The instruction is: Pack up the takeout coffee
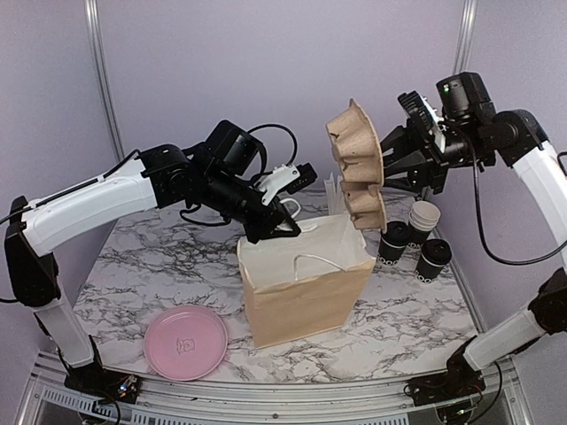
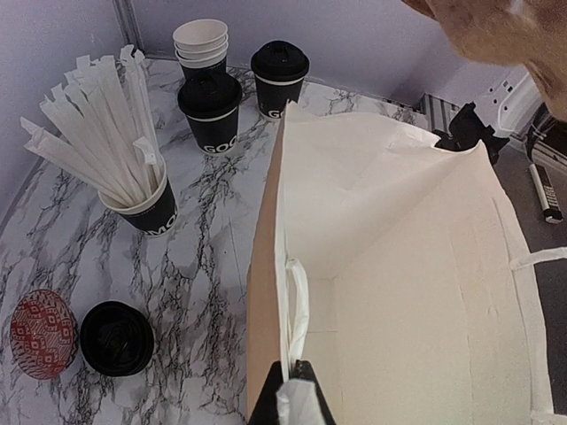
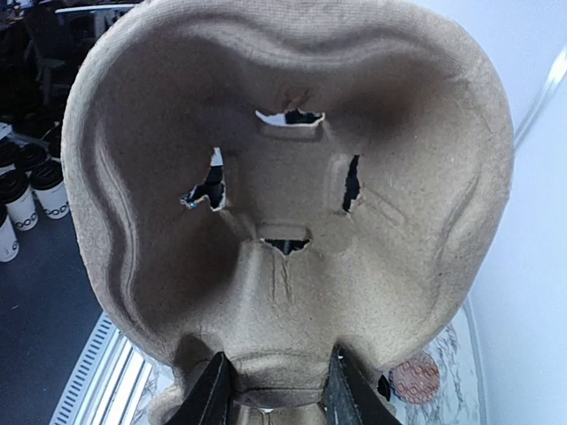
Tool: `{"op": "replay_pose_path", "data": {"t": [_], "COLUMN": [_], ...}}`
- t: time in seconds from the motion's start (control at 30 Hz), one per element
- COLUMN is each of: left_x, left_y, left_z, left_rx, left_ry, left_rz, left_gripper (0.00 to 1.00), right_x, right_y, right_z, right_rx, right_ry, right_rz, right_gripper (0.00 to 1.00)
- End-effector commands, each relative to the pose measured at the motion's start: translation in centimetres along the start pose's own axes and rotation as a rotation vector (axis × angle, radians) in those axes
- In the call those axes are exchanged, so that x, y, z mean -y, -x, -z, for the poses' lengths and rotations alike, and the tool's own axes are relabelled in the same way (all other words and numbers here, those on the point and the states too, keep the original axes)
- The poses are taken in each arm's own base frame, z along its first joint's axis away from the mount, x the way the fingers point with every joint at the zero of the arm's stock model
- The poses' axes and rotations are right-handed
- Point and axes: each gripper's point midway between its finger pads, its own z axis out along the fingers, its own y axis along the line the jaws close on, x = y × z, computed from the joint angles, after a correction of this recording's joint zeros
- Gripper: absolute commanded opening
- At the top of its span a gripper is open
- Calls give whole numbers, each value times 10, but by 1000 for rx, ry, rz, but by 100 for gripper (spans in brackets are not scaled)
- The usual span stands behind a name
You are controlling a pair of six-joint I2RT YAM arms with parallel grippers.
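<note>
— Takeout coffee cups (image 1: 393,243), where are they rn?
— Going near to far. Nearest me, left side: 1 pink plate (image 1: 186,343). Mid-table: 1 brown paper bag (image 1: 301,292), upright, mouth open. My left gripper (image 2: 292,394) is pinched tight on the bag's rim, right at the white handle (image 2: 297,301), about the middle of the mouth's far side.
— And the right?
— Right gripper (image 3: 275,390) is clamped on the pulp carrier (image 1: 357,168), one finger on either side of its middle. Carrier's held up on edge over the bag's far-right corner, so it hangs btw the bag mouth and the cups.
— So the cups themselves?
— Standing on the marble table (image 1: 133,274), right of the bag and a bit behind it. They're below the right gripper and apart from it. They're well apart from the left one, w/ bag + carrier in between. Count: 2 lidded, side by side. Plus 1 stack of open cups (image 2: 201,44) just behind them; looks like 3 rims, can't swear to it.
— Other clutter?
— Behind the bag: 1 black cup of white straws (image 2: 146,208), 1 loose black lid (image 2: 116,337), and 1 red patterned disc (image 2: 41,334) just beside the lid.
</note>
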Motion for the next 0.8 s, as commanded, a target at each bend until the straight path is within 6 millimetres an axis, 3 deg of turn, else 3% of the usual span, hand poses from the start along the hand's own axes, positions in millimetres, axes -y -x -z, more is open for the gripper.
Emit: {"op": "replay_pose_path", "data": {"t": [0.0, 0.17, 0.27, 0.63, 0.77], "left_x": [16, 24, 30, 38, 35], "left_y": [12, 17, 16, 13, 9], "left_z": [-2, -3, -6, -17, -22], "left_rx": [20, 32, 30, 15, 3], "left_ry": [-94, -146, -177, -237, -230], "left_rz": [8, 9, 7, 10, 18], "left_gripper": [0, 0, 0, 0, 0], "right_x": [-20, -34, -39, -40, -40], "right_y": [17, -11, -26, -59, -80], "right_z": [-33, -71, -82, -97, -102], "right_rx": [34, -69, -114, -217, -289], "right_ry": [127, 189, 203, 207, 198], "right_rz": [67, 66, 62, 22, -2], "right_gripper": [33, 31, 31, 31, 31]}}
